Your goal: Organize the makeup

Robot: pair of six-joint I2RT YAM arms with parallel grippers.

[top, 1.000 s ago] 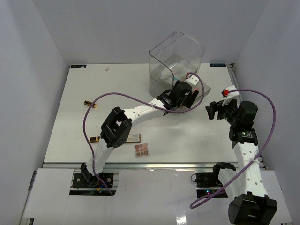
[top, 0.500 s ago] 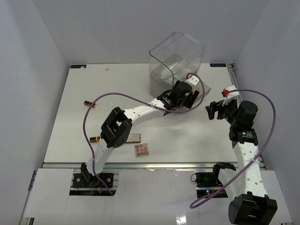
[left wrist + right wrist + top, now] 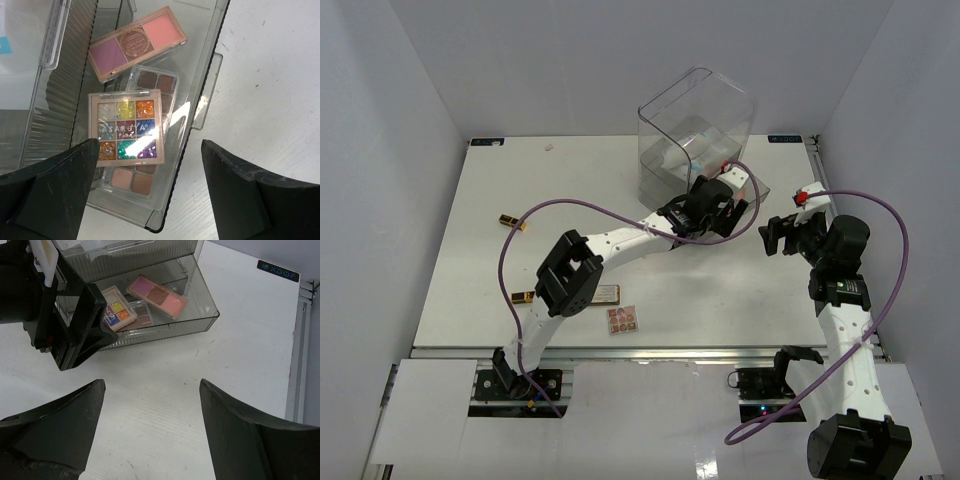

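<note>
While the left claw [image 3: 150,147] hangs spread wide and empty over the drawer [image 3: 200,30], a glitter palette [image 3: 126,128] lies right beneath it on a brown palette [image 3: 156,82], with a pink palette [image 3: 137,43] just ahead. The right claw [image 3: 152,385] gapes with nothing in it above the table [image 3: 240,340], the drawer ahead of it and to its left. A gold tube [image 3: 513,222] lies well to the left of the left claw.

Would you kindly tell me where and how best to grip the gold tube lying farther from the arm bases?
I would take the gold tube at its middle, straight down from above, fingers closing across its narrow width. It lies flat on the table, slanted, with bare surface along both long sides, so turn the wrist to match.
</note>
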